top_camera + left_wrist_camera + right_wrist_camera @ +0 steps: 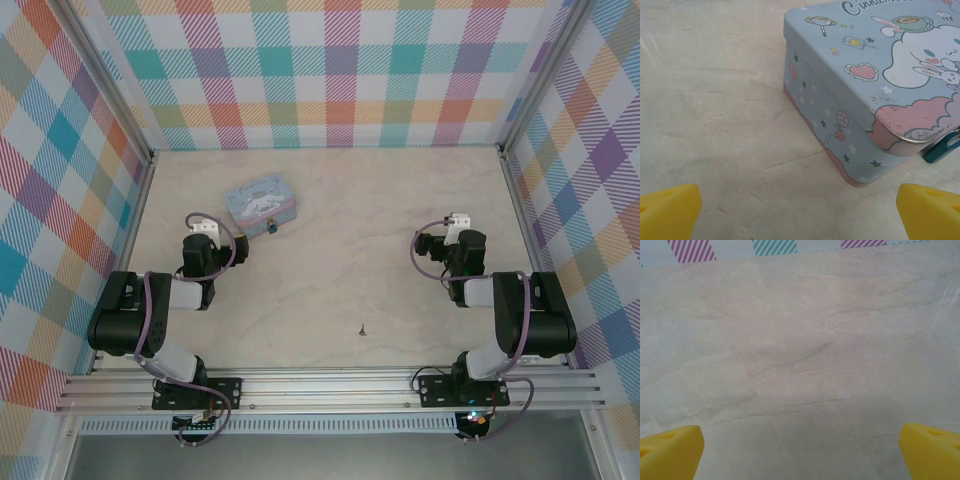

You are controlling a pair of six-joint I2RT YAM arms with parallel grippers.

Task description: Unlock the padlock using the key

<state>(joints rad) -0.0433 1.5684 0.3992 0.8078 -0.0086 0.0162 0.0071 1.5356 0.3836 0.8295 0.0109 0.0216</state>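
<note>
On the marble table (330,270), your padlock (272,229) sits right against the near edge of the cartoon tin (260,206), left of centre. The key (362,327) lies well apart from it on bare table, between the two arms and closer to their bases. Your left gripper (800,215) faces the tin's side with its jaws spread wide and nothing between them. From its wrist camera you see a sliver of the padlock's blue body past the tin's corner. Your right gripper (800,454) is likewise wide and empty, above bare table.
</note>
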